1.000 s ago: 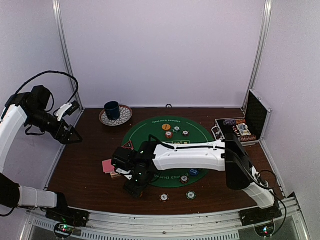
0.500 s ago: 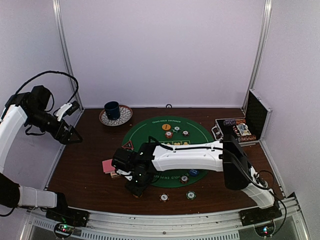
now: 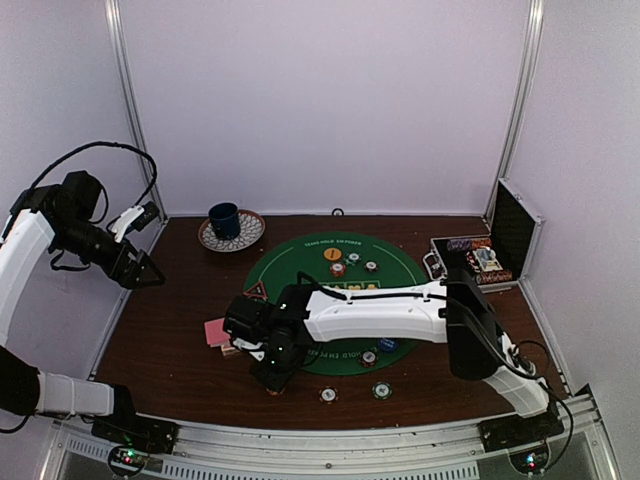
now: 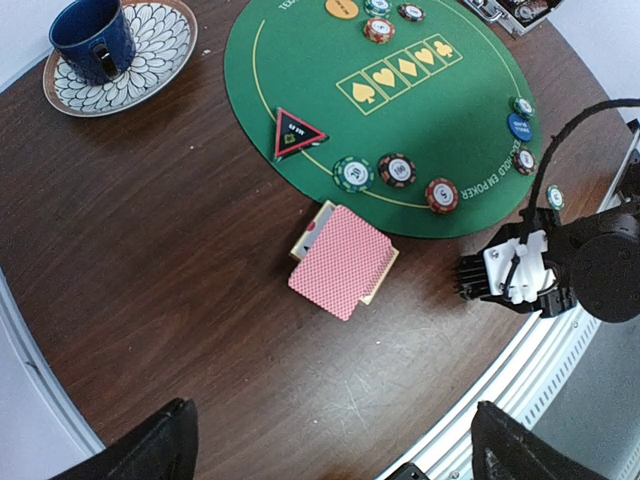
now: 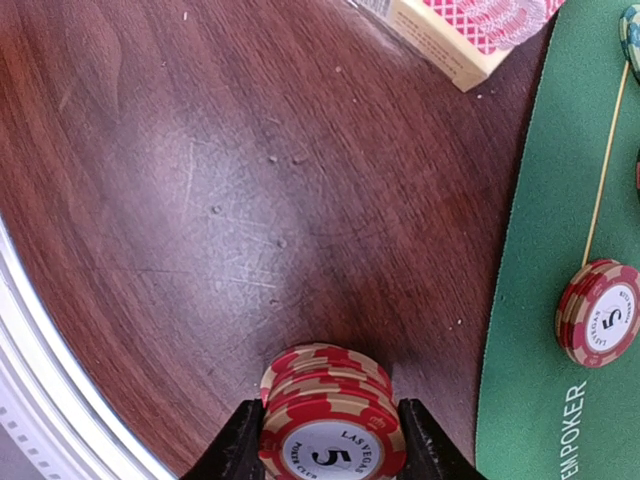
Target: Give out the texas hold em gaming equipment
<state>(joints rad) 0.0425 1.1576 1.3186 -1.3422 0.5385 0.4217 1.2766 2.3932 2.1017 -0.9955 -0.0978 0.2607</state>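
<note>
At the bottom centre of the right wrist view, the stack of red poker chips (image 5: 332,412) stands on the wooden table (image 5: 200,200) between the right gripper (image 5: 330,440) jaws, which press both its sides, while the left gripper (image 4: 330,450) is spread wide.

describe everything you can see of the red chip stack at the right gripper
The red chip stack is a short pile of round chips, red with cream edge stripes, plastic-looking. The top chip's white centre reads LAS VEGAS and a 5. The pile is slightly staggered and sits on the dark wooden table, just off the green mat. The right gripper has a finger against each side.
</note>
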